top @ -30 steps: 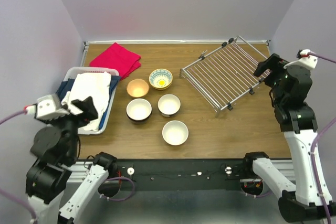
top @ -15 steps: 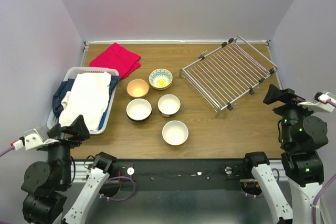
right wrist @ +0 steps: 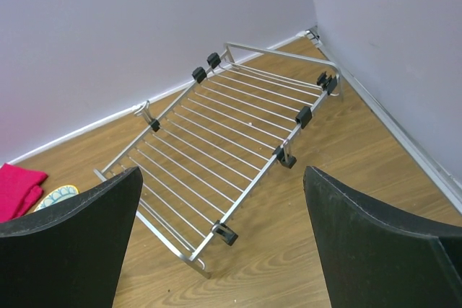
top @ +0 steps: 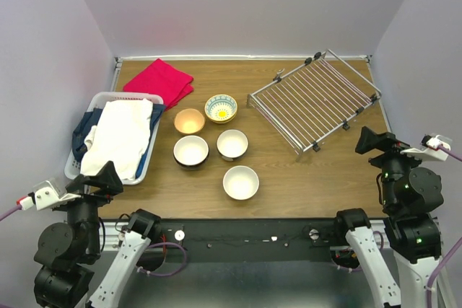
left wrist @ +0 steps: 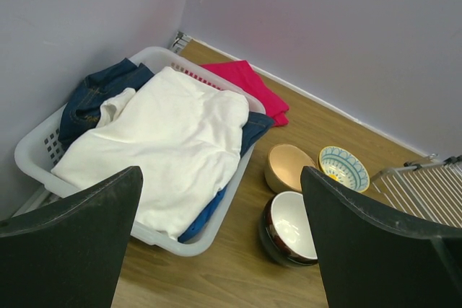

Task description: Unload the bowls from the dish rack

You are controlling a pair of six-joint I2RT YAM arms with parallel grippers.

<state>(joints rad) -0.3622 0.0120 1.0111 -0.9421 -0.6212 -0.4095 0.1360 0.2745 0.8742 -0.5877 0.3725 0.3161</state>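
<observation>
Both arms have drawn back to the near edge since a second ago, the right gripper (top: 369, 141) away from the right end of the rack (top: 314, 102), the left gripper (top: 107, 178) off the basket (top: 128, 96); over the last half second they have hardly shifted; bowls and rack lie as they lay.

Nearest, the right gripper hangs just near of the rack's right end, apart from it, jaws wide apart and holding nothing; its fingers (right wrist: 65, 250) frame the rack in the right wrist view; the left gripper hovers far left of the rack, past the table's (top: 310, 178) near-left corner, jaws likewise spread wide on nothing.

Five bowls show, all mouth-up on the table left of the rack; the cream bowl (top: 240, 182) stands nearest, left of and nearer than the rack; beyond it the dark bowl (top: 191, 151) and the white bowl (top: 232, 144) sit side by side, the white one closer to the rack; farther still, the tan bowl (top: 190, 120) and the floral bowl (top: 221, 108) stand just beside each other, the floral one near the rack's left corner; whether the dark bowl is a stack I cannot tell.

The rack lies flat and askew on the table's far right part; well left of it the basket holds a white cloth (top: 119, 135) over blue denim (top: 85, 131); a red cloth (top: 160, 81) lies beyond the basket, left of the rack.
</observation>
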